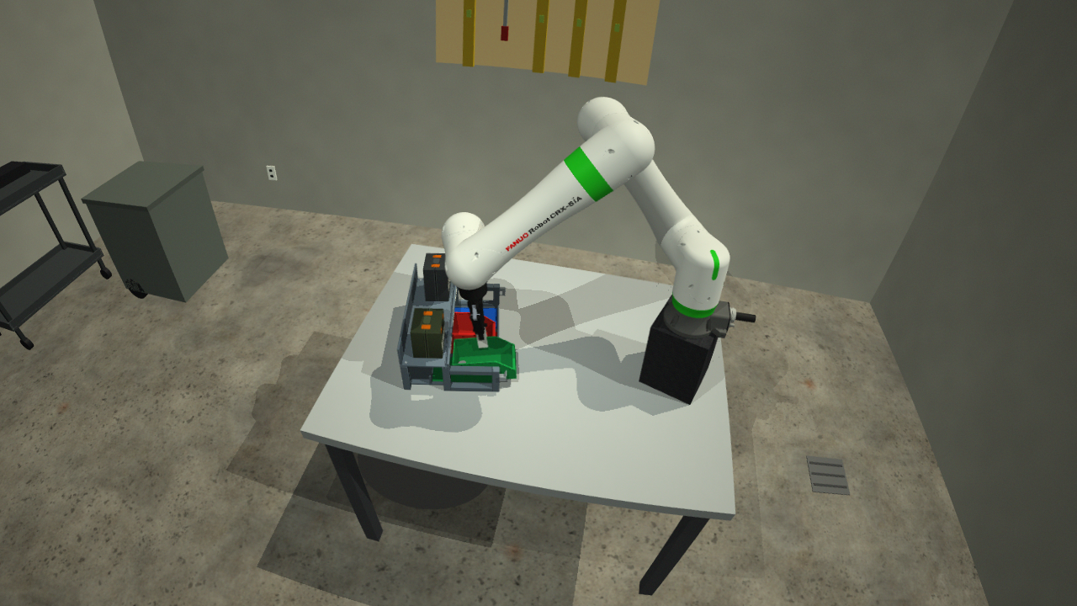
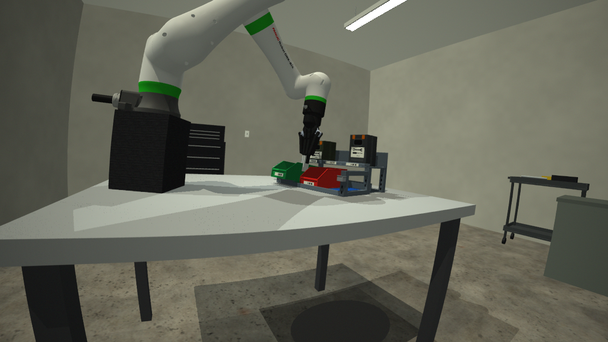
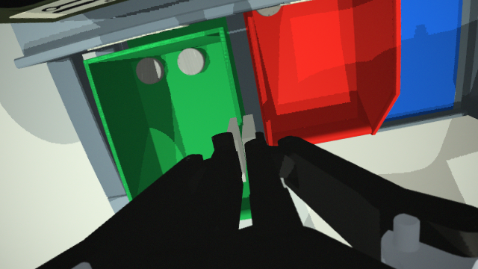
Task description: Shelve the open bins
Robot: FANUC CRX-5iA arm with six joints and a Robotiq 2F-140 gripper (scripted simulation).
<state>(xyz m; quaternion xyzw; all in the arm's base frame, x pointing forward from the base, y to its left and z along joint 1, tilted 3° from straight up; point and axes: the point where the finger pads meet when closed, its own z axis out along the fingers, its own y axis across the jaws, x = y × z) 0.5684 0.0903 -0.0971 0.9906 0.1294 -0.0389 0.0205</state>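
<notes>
My gripper (image 1: pixel 482 343) (image 2: pixel 304 163) (image 3: pixel 244 131) points down, shut on the side wall of the green bin (image 1: pixel 502 367) (image 2: pixel 283 170) (image 3: pixel 202 97), the wall nearer the red bin. The green bin hangs over the green-marked place, its front sticking out past the shelf's front lip (image 2: pixel 318 188). Its rear rim is close to the upper board's front edge. Two round grey parts lie at its rear. Some green mark (image 3: pixel 213 25) shows behind it. The red bin (image 1: pixel 461 325) (image 2: pixel 323 175) (image 3: pixel 321 75) stands in the shelf, front out, a round part (image 3: pixel 269 10) partly visible at its rear. The red mark is hidden.
The blue place (image 2: pixel 346 189) (image 3: pixel 429 56) beside the red bin holds no bin. An olive case (image 1: pixel 427 338) (image 2: pixel 326 150) and a black case (image 1: pixel 435 282) (image 2: pixel 369 150) stand on the upper board behind the gripper. A side frame (image 3: pixel 61 86) borders the green place.
</notes>
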